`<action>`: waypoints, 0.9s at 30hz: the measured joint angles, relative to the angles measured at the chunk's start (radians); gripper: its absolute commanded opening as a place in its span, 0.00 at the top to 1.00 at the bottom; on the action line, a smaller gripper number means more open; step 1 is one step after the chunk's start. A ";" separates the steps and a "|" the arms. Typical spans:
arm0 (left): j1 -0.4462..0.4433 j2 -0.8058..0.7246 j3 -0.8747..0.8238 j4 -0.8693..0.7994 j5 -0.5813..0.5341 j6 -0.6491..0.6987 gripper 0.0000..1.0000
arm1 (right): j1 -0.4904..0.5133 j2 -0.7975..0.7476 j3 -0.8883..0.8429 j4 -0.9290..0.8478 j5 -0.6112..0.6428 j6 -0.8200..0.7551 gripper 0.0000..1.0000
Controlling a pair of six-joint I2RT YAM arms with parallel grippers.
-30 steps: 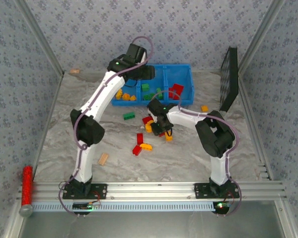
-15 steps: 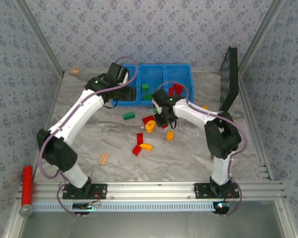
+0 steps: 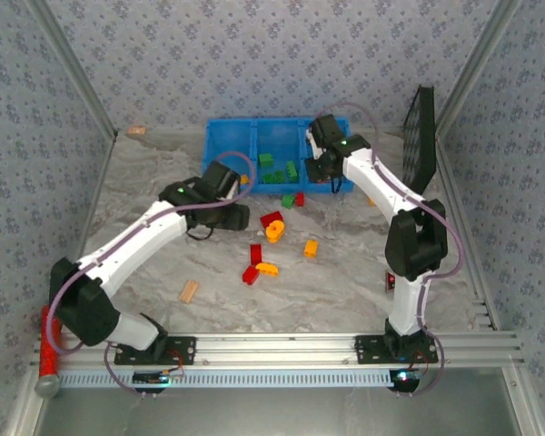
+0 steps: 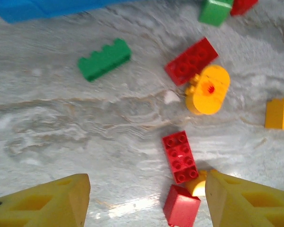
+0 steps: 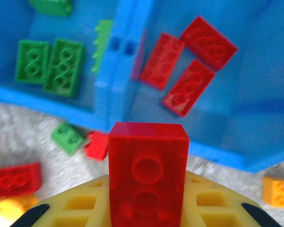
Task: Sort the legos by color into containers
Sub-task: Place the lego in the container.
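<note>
There's the right gripper [image 5: 148,205], fingers clamped on a red brick [image 5: 148,165], hanging at the front wall of the blue bin [image 5: 255,142]. Three red legos [image 5: 189,87] lie in the right compartment just ahead. The left gripper [image 4: 146,189], fingers apart, hovers over loose bricks [image 4: 180,156] on the marble table [image 4: 61,127].

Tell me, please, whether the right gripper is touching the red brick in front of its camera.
Touching. The right wrist view shows the red brick clamped between the yellow fingers of the right gripper.
</note>
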 measured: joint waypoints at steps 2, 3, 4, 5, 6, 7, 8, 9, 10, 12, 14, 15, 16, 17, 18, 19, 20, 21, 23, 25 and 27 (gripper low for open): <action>-0.035 0.026 -0.017 0.028 0.000 0.001 0.35 | -0.024 0.039 0.030 0.009 0.005 -0.008 0.76; -0.049 0.042 -0.023 0.043 0.000 0.005 0.35 | -0.035 0.061 0.048 0.011 0.006 -0.010 0.76; -0.058 0.058 -0.026 0.058 0.000 0.008 0.35 | -0.045 0.082 0.063 0.013 0.006 -0.011 0.76; -0.067 0.077 -0.027 0.075 0.000 0.016 0.35 | -0.053 0.104 0.077 0.014 0.006 -0.014 0.76; -0.074 0.098 -0.027 0.095 0.000 0.023 0.35 | -0.060 0.126 0.090 0.014 0.006 -0.018 0.76; -0.079 0.115 -0.027 0.111 0.000 0.032 0.35 | -0.065 0.141 0.100 0.014 0.005 -0.020 0.76; -0.082 0.136 -0.027 0.129 0.003 0.039 0.35 | -0.070 0.157 0.109 0.014 0.005 -0.026 0.76; -0.085 0.156 -0.026 0.142 0.006 0.046 0.35 | -0.074 0.169 0.113 0.014 0.005 -0.027 0.75; -0.087 0.176 -0.026 0.154 0.009 0.053 0.35 | -0.079 0.177 0.114 0.014 0.003 -0.029 0.75; -0.092 0.227 -0.011 0.169 0.016 0.069 0.35 | -0.086 0.185 0.115 0.014 -0.002 -0.032 0.73; -0.093 0.277 0.011 0.180 0.023 0.081 0.35 | -0.094 0.188 0.115 0.016 -0.003 -0.034 0.72; -0.095 0.299 0.024 0.186 0.026 0.085 0.35 | -0.098 0.188 0.115 0.018 -0.005 -0.034 0.70; -0.097 0.320 0.035 0.191 0.029 0.090 0.35 | -0.103 0.188 0.115 0.019 -0.008 -0.033 0.70; -0.100 0.342 0.048 0.198 0.033 0.094 0.35 | -0.107 0.188 0.115 0.019 -0.010 -0.034 0.69; -0.103 0.362 0.061 0.203 0.038 0.097 0.35 | -0.111 0.188 0.115 0.021 -0.012 -0.034 0.68; -0.105 0.376 0.071 0.207 0.042 0.100 0.35 | -0.114 0.188 0.115 0.023 -0.015 -0.034 0.68; -0.107 0.391 0.082 0.210 0.048 0.101 0.34 | -0.117 0.188 0.114 0.025 -0.020 -0.034 0.66; -0.111 0.406 0.090 0.215 0.053 0.102 0.35 | -0.119 0.188 0.114 0.027 -0.023 -0.034 0.65; -0.113 0.426 0.098 0.225 0.057 0.102 0.35 | -0.124 0.188 0.114 0.030 -0.029 -0.035 0.61; -0.113 0.446 0.101 0.233 0.061 0.102 0.35 | -0.128 0.189 0.114 0.031 -0.032 -0.037 0.57; -0.113 0.463 0.101 0.233 0.064 0.101 0.35 | -0.132 0.189 0.114 0.037 -0.037 -0.037 0.53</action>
